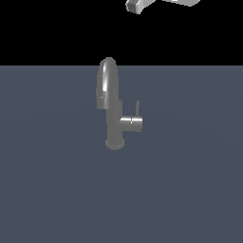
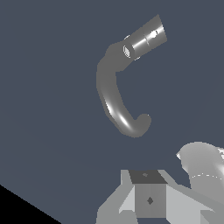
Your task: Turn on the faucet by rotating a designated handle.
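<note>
The grey faucet [image 1: 113,114] stands upright on the dark floor, its arched spout [image 1: 107,78] curving toward the exterior view's left. A short side stub [image 1: 131,123] sticks out to the right, and the thin handle [image 1: 137,108] rises from it. Only a piece of my gripper [image 1: 135,5] shows at the top edge, high above the faucet and touching nothing. From the wrist view I look down on the faucet [image 2: 114,94] and its stub [image 2: 146,37]. Grey parts of my gripper [image 2: 148,197] fill the picture's edge, and the fingers cannot be made out.
A flat dark blue-grey floor [image 1: 190,190] spreads around the faucet. A rounded grey part of the arm [image 2: 203,168] shows beside the gripper in the wrist view.
</note>
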Controlling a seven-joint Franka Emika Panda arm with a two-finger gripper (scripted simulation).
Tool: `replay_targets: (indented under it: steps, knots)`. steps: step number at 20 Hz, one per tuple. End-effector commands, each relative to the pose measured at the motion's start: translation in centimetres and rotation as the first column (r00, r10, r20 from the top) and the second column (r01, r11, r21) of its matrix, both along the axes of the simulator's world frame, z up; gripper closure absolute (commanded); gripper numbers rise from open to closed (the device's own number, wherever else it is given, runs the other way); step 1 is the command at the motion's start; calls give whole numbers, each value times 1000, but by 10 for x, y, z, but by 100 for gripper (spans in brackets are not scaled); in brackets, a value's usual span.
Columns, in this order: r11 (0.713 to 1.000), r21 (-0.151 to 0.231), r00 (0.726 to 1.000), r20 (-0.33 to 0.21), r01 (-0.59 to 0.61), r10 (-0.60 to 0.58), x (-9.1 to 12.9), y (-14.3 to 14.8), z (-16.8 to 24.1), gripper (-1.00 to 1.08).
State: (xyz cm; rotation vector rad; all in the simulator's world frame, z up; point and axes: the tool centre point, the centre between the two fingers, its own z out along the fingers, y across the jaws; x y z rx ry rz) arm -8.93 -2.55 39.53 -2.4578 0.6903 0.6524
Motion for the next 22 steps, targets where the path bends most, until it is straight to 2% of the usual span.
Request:
replay_targets:
  steps: [1, 7, 12, 17, 22]
  knots:
    - [998, 45, 998, -42, 47, -46, 13, -4, -11, 108]
    - [974, 146, 977, -155, 171, -148, 40, -14, -41, 108]
    - [931, 224, 938, -263, 288, -226, 61, -23, -71, 108]
    - [864, 289, 877, -383, 413, -292, 80, -31, -106, 108]
    - [773, 333, 794, -505, 540, -337, 94, -36, -144, 108]
